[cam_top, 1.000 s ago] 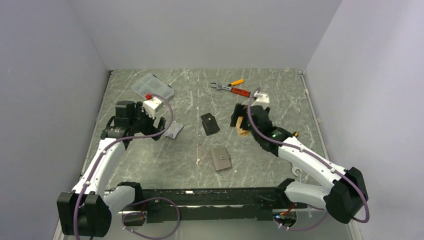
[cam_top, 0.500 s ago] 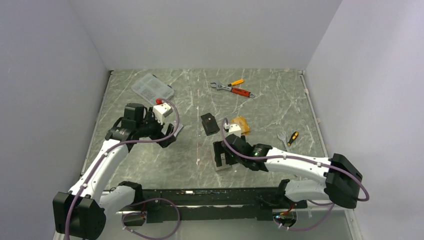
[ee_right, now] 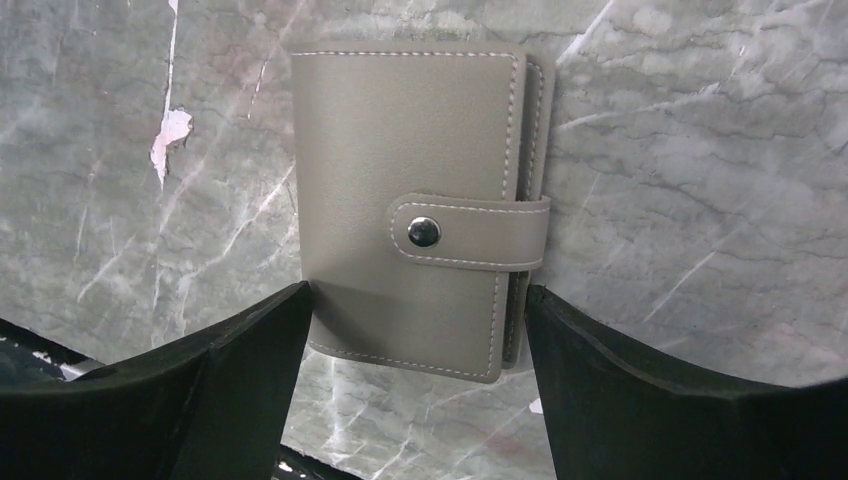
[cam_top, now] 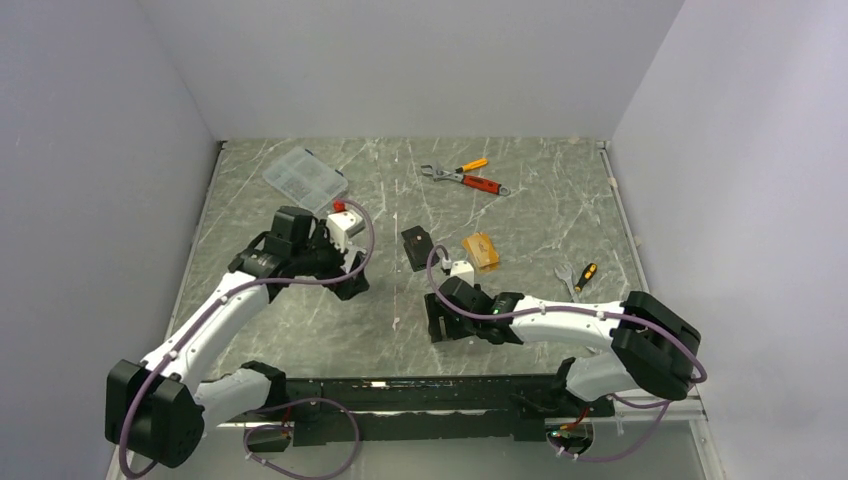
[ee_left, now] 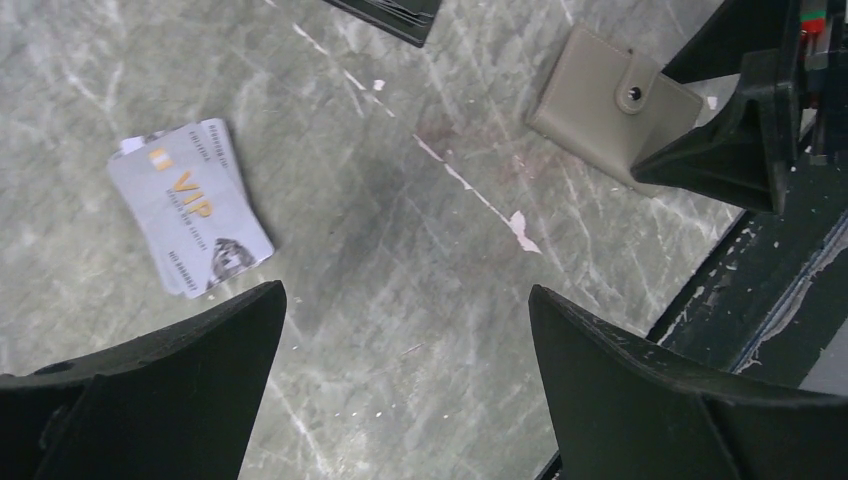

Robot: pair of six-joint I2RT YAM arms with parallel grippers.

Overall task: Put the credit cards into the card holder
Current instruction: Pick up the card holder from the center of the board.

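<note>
The right hand [ee_right: 415, 296] is hanging directly over the card holder [ee_right: 410, 140]. Its fingers [ee_right: 250, 350] are spread apart and flanking the holder's long sides near one end (whether the pads are touching the leather, I cannot tell). The holder is lying flat on the table [ee_right: 700, 150] with its snap tab fastened, so this looks like a bracing or pick-up grip. The tab has to be opened before any card can go in.

The left hand [ee_left: 405, 300] is hovering with its fingers wide apart and nothing between them. The silvery-grey cards [ee_left: 190, 210] are lying in a small stack off to one side of its jaws, not yet lined up between them. It is probably lining up on that stack while the other arm deals with the holder.

The holder is sitting near the table's near edge, just beside the dark rail [ee_left: 760, 290], so room is tight on that side. Bare table is lying open between the holder and the grey stack. The black card [cam_top: 419, 247] and orange-gold card [cam_top: 480, 250] are resting farther back, apart from each other. Both are well apart from the wrench and pliers [cam_top: 465, 178] and the clear box [cam_top: 305, 177]. Flat cards are likely to be hard to get fingers under.
</note>
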